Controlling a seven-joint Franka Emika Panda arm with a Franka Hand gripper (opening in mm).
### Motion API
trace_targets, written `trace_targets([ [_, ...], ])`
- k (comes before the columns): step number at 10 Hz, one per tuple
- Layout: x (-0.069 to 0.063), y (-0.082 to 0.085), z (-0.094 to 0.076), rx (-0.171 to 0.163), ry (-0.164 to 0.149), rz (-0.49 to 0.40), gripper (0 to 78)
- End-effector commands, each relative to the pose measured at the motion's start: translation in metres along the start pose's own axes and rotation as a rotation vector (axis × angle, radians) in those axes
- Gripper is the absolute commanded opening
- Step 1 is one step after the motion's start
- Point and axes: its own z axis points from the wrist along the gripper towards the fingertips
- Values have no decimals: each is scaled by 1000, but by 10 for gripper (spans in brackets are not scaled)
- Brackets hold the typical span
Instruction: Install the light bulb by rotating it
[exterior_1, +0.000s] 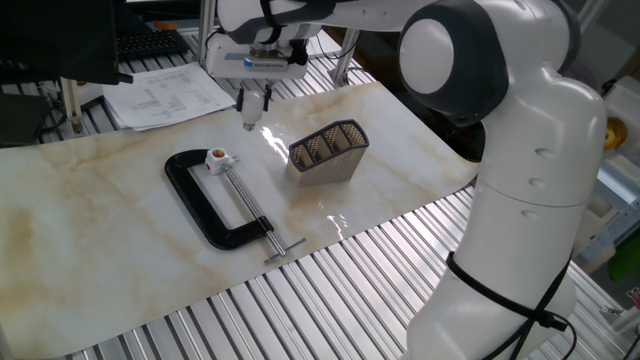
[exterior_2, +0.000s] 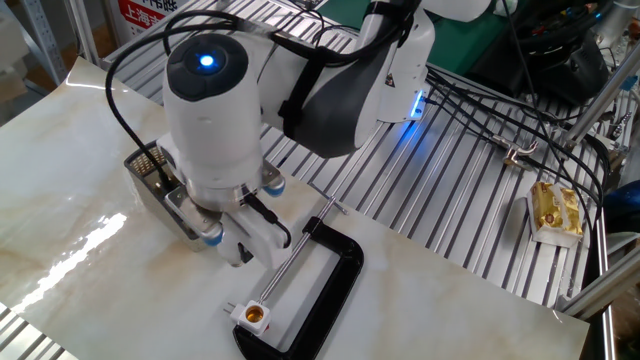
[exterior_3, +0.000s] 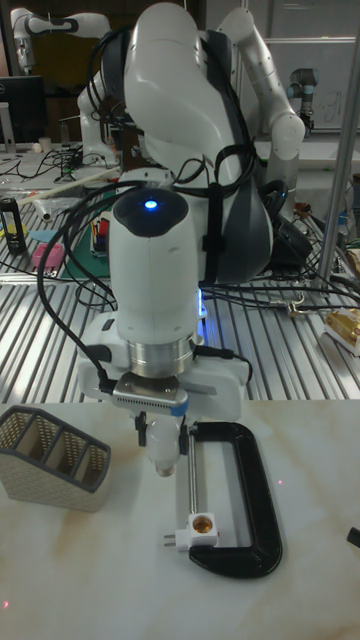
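here tool (exterior_3: 163, 461) closed on light bulb (exterior_3: 164, 469), above table (exterior_3: 100, 570).

The light bulb (exterior_3: 163, 464) is seen as a small white frosted globe, only partly visible. It is held between the jaws of the gripper (exterior_3: 163, 452), with its screw base pointing down. It is carried above the tabletop (exterior_3: 100, 570), clear of the surface, and is kept apart from the socket (exterior_3: 201, 527). Its narrow base can be made out.
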Motion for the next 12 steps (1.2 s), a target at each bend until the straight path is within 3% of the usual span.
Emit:
trace_targets([
  [1, -1, 0, -2, 35, -15, 17, 11],
  [2, -1, 0, -2, 69, 1, -6, 11],
  [3, -1, 0, -2, 30, 32, -49, 11],
  [4, -1, 0, -2, 1, 18, -81, 11],
  [5, -1, 0, -2, 18, 14, -118, 11],
  [6, -1, 0, -2, 8, 21, -132, 11],
  [8, -1, 3, 0, 9, 7, -120, 11],
  [9, -2, 13, 5, 9, -3, -105, 11],
  [12, -7, 30, 2, 8, -2, -81, 11],
])
